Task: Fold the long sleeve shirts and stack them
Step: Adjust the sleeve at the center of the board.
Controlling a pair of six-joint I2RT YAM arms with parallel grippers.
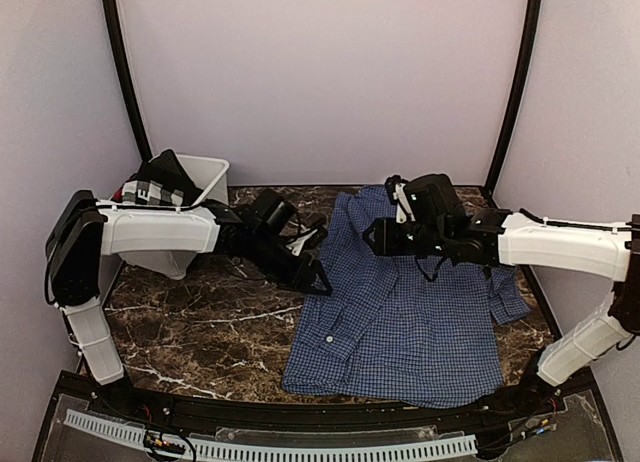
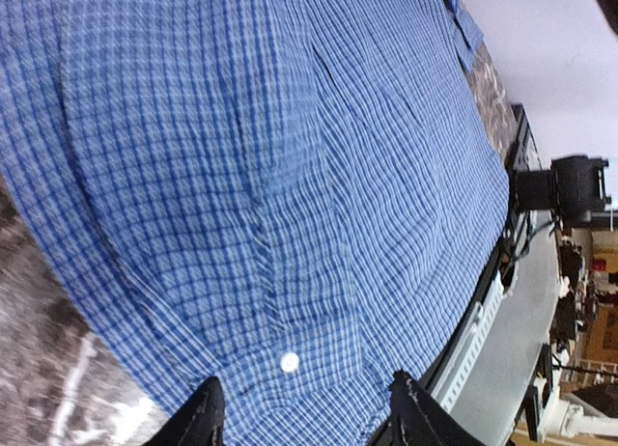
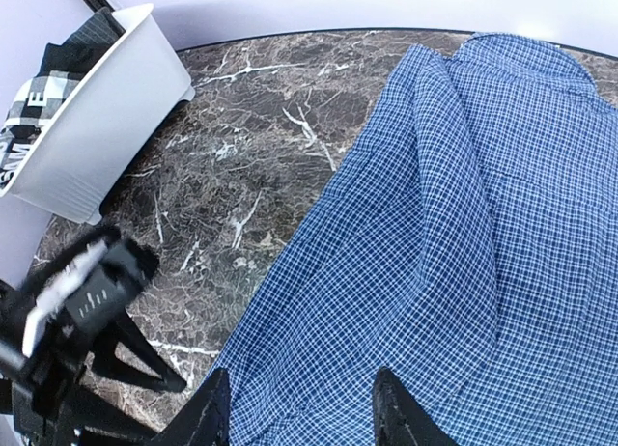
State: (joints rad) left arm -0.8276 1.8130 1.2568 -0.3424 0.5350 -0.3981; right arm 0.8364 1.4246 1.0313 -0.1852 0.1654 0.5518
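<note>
A blue checked long sleeve shirt (image 1: 400, 322) lies spread on the dark marble table, right of centre; a sleeve cuff with a white button (image 2: 290, 362) lies on its near left part. My left gripper (image 1: 318, 278) is open at the shirt's left edge, its fingers apart over the buttoned cuff (image 2: 309, 407). My right gripper (image 1: 372, 234) is open above the shirt's upper left part, fingers apart over the cloth (image 3: 299, 407). The shirt fills the left wrist view (image 2: 290, 156) and the right half of the right wrist view (image 3: 463, 234).
A white plastic bin (image 1: 195, 197) stands at the back left with dark and checked clothes (image 1: 160, 182) in it; it also shows in the right wrist view (image 3: 97, 127). Bare marble table (image 1: 200, 322) lies left of the shirt. A slotted rail (image 1: 280, 447) runs along the near edge.
</note>
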